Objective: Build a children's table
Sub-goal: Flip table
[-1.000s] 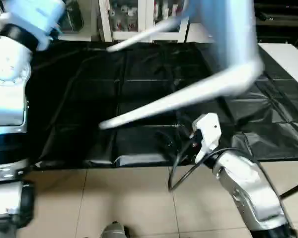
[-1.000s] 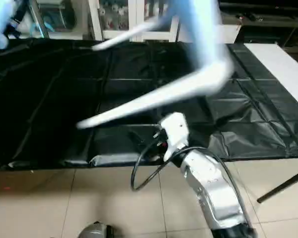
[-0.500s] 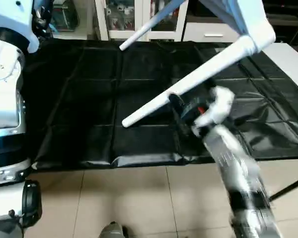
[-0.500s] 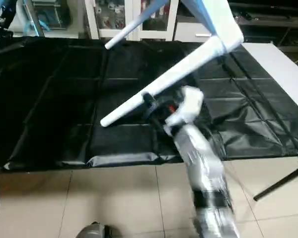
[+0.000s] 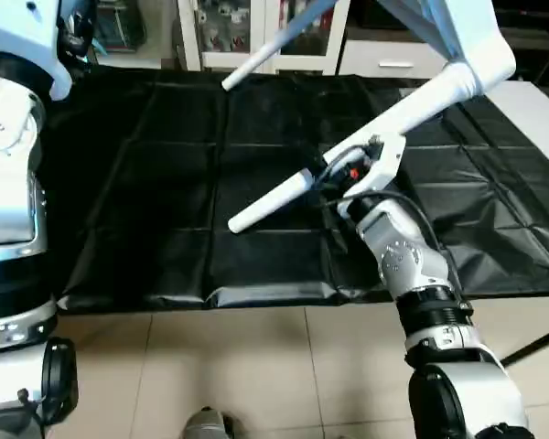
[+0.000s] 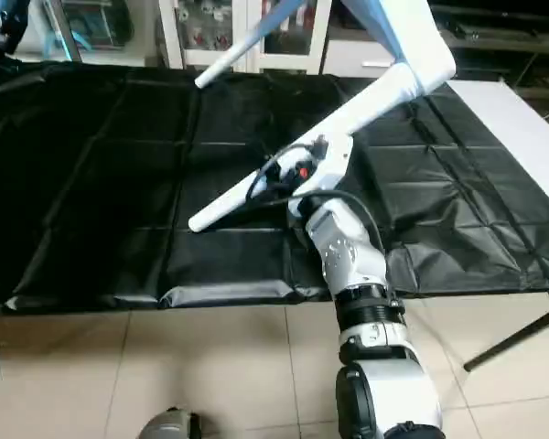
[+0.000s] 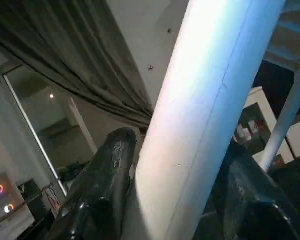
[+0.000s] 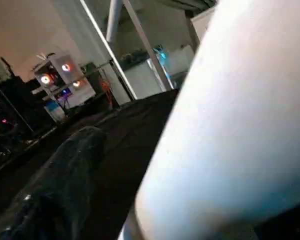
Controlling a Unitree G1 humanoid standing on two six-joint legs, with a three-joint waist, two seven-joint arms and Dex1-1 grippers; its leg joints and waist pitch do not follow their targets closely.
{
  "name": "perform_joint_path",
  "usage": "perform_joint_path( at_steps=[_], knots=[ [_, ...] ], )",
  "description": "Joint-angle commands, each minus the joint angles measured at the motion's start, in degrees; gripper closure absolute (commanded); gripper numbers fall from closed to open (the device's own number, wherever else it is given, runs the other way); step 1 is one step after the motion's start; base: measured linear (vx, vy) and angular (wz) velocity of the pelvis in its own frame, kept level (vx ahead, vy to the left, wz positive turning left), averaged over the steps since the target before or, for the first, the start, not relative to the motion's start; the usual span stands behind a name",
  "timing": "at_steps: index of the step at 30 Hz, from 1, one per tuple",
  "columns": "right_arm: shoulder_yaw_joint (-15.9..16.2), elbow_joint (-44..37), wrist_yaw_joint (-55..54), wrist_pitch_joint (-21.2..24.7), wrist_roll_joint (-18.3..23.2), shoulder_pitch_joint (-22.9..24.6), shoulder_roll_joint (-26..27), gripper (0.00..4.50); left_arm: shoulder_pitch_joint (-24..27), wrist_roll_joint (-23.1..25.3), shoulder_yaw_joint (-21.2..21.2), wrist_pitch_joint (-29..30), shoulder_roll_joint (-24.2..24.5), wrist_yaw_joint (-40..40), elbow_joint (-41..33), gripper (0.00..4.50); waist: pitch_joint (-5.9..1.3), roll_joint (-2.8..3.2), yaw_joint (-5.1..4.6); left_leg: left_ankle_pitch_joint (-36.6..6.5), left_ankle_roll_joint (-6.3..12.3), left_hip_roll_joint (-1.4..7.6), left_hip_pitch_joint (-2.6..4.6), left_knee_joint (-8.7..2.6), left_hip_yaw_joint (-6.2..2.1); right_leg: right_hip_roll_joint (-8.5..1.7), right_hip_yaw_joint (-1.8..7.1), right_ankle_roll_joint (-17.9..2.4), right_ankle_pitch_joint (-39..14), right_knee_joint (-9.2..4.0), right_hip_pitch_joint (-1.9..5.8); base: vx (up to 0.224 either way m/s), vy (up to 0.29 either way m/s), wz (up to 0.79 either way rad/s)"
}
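Observation:
The children's table hangs tilted in the air above the black cloth, and its white top (image 5: 467, 32) shows at the upper right. One white leg (image 5: 274, 201) slants down toward the cloth, and a second leg (image 5: 270, 50) points to the far side. My right gripper (image 5: 322, 174) sits against the lower leg, open. In the right wrist view one black finger (image 8: 65, 185) stands apart from that leg (image 8: 230, 125). In the left wrist view my left gripper (image 7: 175, 165) is shut on a white leg (image 7: 205, 100), with a black finger (image 7: 105, 175) on each side.
The black-covered work table (image 5: 146, 183) spans the view, its front edge (image 5: 192, 297) over a tiled floor. A white surface (image 5: 540, 110) lies at the far right and glass cabinets (image 5: 229, 27) stand behind. A dark stand leg (image 6: 512, 338) slants at the lower right.
My right arm has swung up from the work table's front edge to the lower leg. The children's table has lifted and tilted, but the camera has barely shifted.

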Motion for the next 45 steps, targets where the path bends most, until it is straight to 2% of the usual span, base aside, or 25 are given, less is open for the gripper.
perform_joint_path(
  at_steps=[1, 3, 4, 9, 11, 18, 23, 24, 27, 29, 31, 32, 37, 42, 45],
  knots=[
    [-1.4, 1.5, 1.2, -2.7, 0.0, -2.2, -0.6, 0.86, -1.2, -3.4, 4.5, 0.7, -1.0, 4.3, -3.6, 2.43, -5.43, 0.36, -0.19, -4.1, 0.24, 1.68, 2.65, -3.3, -0.28, -3.11, 1.3, -13.1, 6.5, -2.46, 2.36, 0.0, 0.0, 0.0],
    [-1.5, 1.5, 1.3, -3.1, 0.1, -2.4, -0.7, 0.98, -1.1, -3.4, 4.7, 0.9, -1.3, 4.6, -3.8, 2.43, -5.36, 0.21, -0.26, -4.6, 0.06, 1.68, 2.68, -3.33, -0.26, -3.03, 1.31, -13.0, 6.1, -2.54, 2.34, 0.0, 0.0, 0.0],
    [-1.8, 1.6, 1.6, -3.8, 0.1, -2.6, -0.9, 1.23, -0.8, -3.2, 4.8, 1.3, -1.6, 5.0, -4.1, 2.43, -5.39, 0.31, -0.3, -4.8, -0.06, 1.72, 2.71, -3.35, -0.3, -3.01, 1.3, -12.9, 6.1, -2.52, 2.36, 0.0, 0.0, 0.0],
    [-2.7, 1.1, 2.3, -4.2, 0.6, -2.8, -1.4, 1.36, 0.1, -3.1, 5.1, 1.5, -2.2, 5.8, -4.2, 2.43, -5.43, 0.03, -0.25, -3.8, 0.66, 1.6, 2.64, -3.21, -0.23, -2.92, 1.33, -13.1, 7.3, -2.48, 2.45, 0.0, 0.0, 0.0],
    [-2.7, 0.6, 2.9, -3.9, 0.7, -2.7, -1.7, 1.71, 0.3, -3.2, 5.3, 1.7, -2.4, 6.0, -4.3, 2.43, -5.46, 0.08, -0.21, -3.8, 0.79, 1.62, 2.62, -3.19, -0.25, -2.97, 1.32, -13.2, 7.0, -2.5, 2.47, 0.0, 0.0, 0.0],
    [-2.8, -0.3, 3.3, -5.2, 0.2, -3.6, -2.5, 2.09, 0.9, -3.2, 5.8, 1.8, -2.7, 6.9, -4.4, 2.43, -5.43, 0.0, -0.24, -4.0, 0.86, 1.64, 2.64, -3.16, -0.25, -2.93, 1.3, -13.3, 6.4, -2.52, 2.39, 0.0, 0.0, 0.0],
    [-2.9, -2.5, 1.3, -6.3, -2.1, -4.9, -4.5, 2.5, 3.2, -3.7, 7.0, 2.0, -4.3, 8.0, -4.7, 2.44, -5.45, -0.17, -0.19, -3.3, 1.03, 1.65, 2.6, -3.07, -0.19, -2.91, 1.31, -13.4, 6.7, -2.48, 2.46, 0.0, 0.0, 0.0],
    [-2.8, -3.2, 0.7, -7.1, -3.3, -5.6, -5.7, 2.5, 4.5, -3.8, 7.5, 1.8, -5.0, 8.5, -5.1, 2.44, -5.41, -0.36, -0.21, -3.5, 1.15, 1.65, 2.68, -3.04, -0.09, -2.86, 1.35, -13.3, 6.4, -2.61, 2.38, 0.0, 0.0, 0.0],
    [-2.7, -4.1, 0.0, -7.8, -4.5, -6.4, -7.1, 2.62, 6.5, -4.6, 8.5, 1.3, -6.3, 9.2, -5.3, 2.47, -5.41, -0.35, -0.08, -3.6, 0.96, 1.7, 2.74, -3.03, -0.11, -2.77, 1.31, -13.0, 6.0, -2.56, 2.29, 0.0, 0.0, 0.0],
    [-2.1, -4.6, -0.8, -9.3, -6.5, -7.3, -8.8, 2.64, 9.0, -6.2, 9.5, 0.2, -8.0, 9.4, -5.3, 2.49, -5.31, -0.69, -0.08, -3.8, 0.67, 1.67, 2.64, -3.07, -0.07, -2.76, 1.33, -12.7, 5.6, -2.64, 2.34, 0.0, 0.0, 0.0],
    [-1.3, -4.9, -1.3, -11.1, -8.6, -7.9, -10.0, 2.67, 11.4, -7.9, 9.9, -1.7, -9.7, 8.9, -4.7, 2.54, -5.32, -0.62, -0.08, -4.1, 0.35, 1.66, 2.71, -3.05, -0.08, -2.76, 1.35, -12.3, 5.6, -2.68, 2.26, 0.0, 0.0, 0.0],
    [-0.6, -4.9, -1.3, -12.4, -10.0, -8.0, -10.7, 2.69, 13.1, -8.8, 9.8, -2.7, -10.5, 8.3, -4.2, 2.56, -5.26, -0.99, -0.16, -4.3, 0.24, 1.69, 2.62, -3.1, -0.11, -2.75, 1.32, -12.2, 5.3, -2.72, 2.29, 0.0, 0.0, 0.0],
    [1.7, -5.7, -1.2, -13.5, -13.1, -6.5, -10.8, 2.75, 18.3, -9.3, 8.0, -4.2, -12.9, 6.7, -1.5, 2.75, -5.23, -1.09, -0.35, -6.2, -0.59, 1.77, 2.92, -3.26, -0.15, -2.46, 1.33, -10.8, 5.2, -2.97, 2.03, 0.0, 0.0, 0.0],
    [3.9, -7.0, -2.0, -13.9, -15.0, -2.9, -9.8, 2.81, 22.2, -10.0, 6.9, -6.5, -14.5, 6.0, 2.4, 2.92, -5.04, -1.12, -0.47, -11.5, -3.12, 2.08, 3.56, -3.85, -0.53, -2.42, 1.25, -9.9, 4.1, -3.28, 1.79, 0.0, 0.0, 0.0],
    [4.8, -7.4, -2.8, -14.5, -16.0, -1.0, -9.2, 2.82, 23.6, -9.9, 5.7, -8.9, -14.5, 5.3, 5.1, 2.94, -4.83, -1.48, -0.64, -14.6, -4.09, 1.99, 3.38, -4.2, -0.62, -2.61, 1.33, -9.2, 1.1, -3.65, 1.89, 0.0, 0.0, 0.0]
  ],
)
